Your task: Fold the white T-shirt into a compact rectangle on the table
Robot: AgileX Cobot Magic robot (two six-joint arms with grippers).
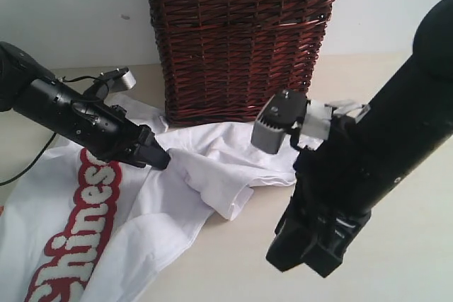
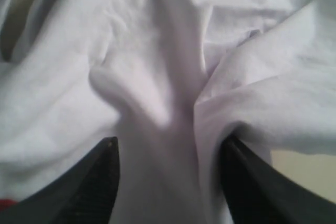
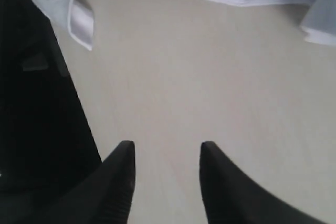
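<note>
Fingers of the left gripper spread wide astride a raised ridge of the white T-shirt, clamping nothing. Fingers of the right gripper partly apart above bare table, empty. Farther out, shirt lying rumpled on the table, red lettering band under the left arm, far edge just beside a wicker basket.

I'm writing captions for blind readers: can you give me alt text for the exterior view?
A crumpled white T-shirt with red-outlined lettering lies on a beige table in front of a dark wicker basket. The left gripper reaches down to the shirt's bunched middle, while the right gripper hangs over bare table beside the shirt's edge.
</note>
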